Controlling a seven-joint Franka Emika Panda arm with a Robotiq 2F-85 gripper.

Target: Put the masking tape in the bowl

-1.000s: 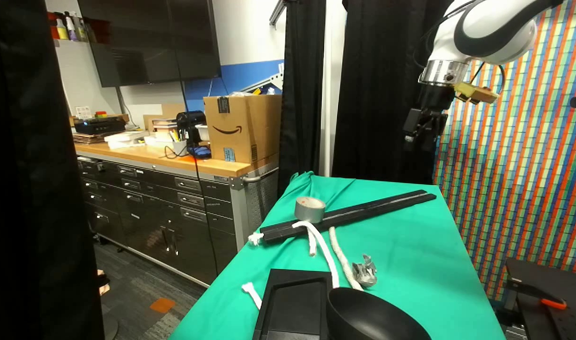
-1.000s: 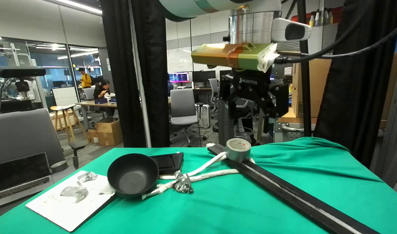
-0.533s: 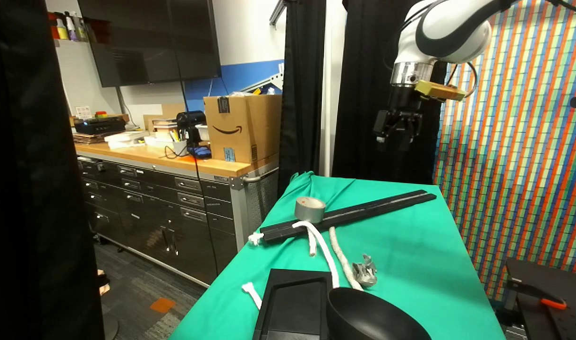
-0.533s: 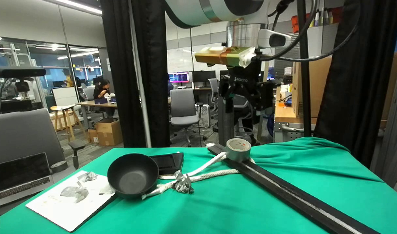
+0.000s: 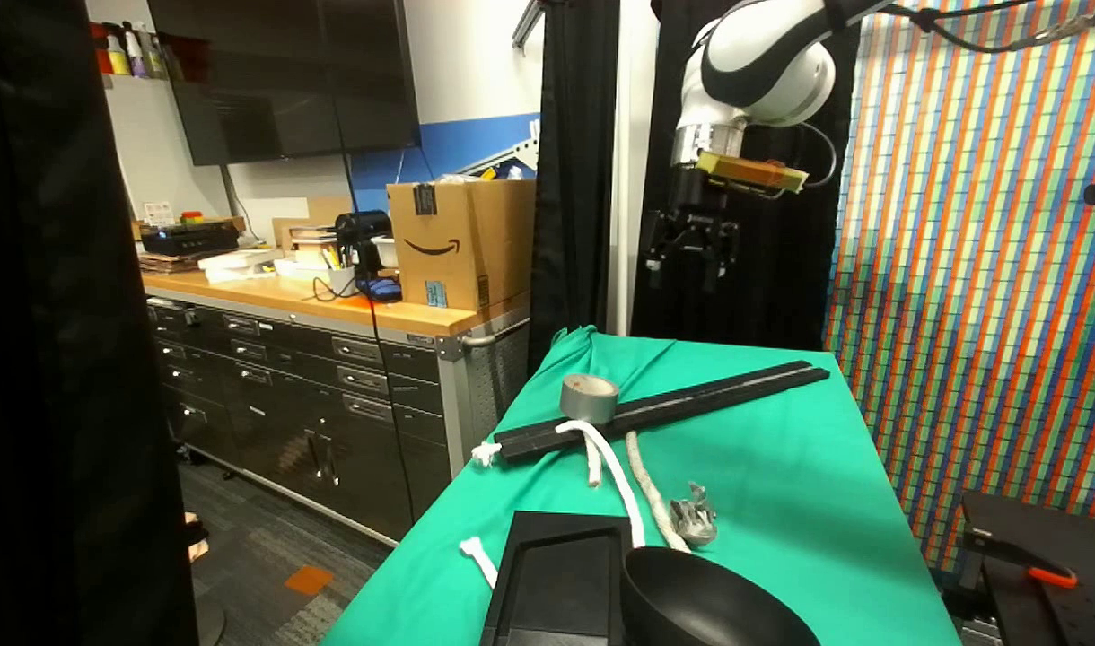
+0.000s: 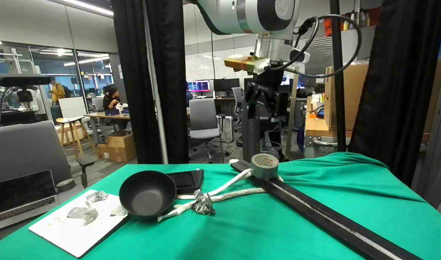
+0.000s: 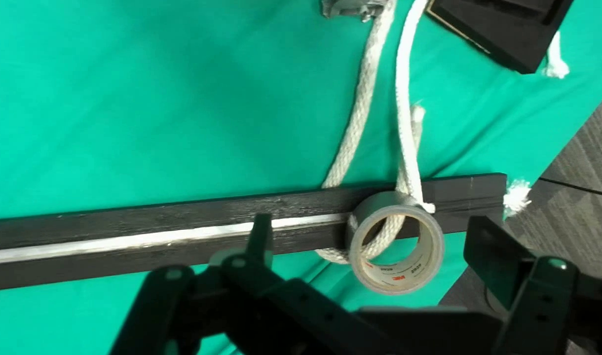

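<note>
The grey duct tape (image 6: 262, 174) is seated on a black beam (image 6: 316, 216), with rope (image 7: 388, 234) visible through its hollow. The gripper (image 5: 687, 271) is held well above, its jaws spread wide. In an exterior view the black bowl (image 6: 146, 198) is placed to the left on creased green cloth (image 6: 249, 233), with a white board (image 6: 71, 237) beside it. Farther off, black curtains (image 6: 168, 108) are hung, and a grey chair (image 6: 204, 117) is seen.

The tape (image 6: 264, 173) looks smooth outside, papery within; the bowl (image 6: 147, 198), smooth and matt. The cloth (image 6: 264, 225) is creased fabric; the ropes (image 7: 362, 98), braided fibre; the bar (image 7: 232, 212), rough and scuffed.
</note>
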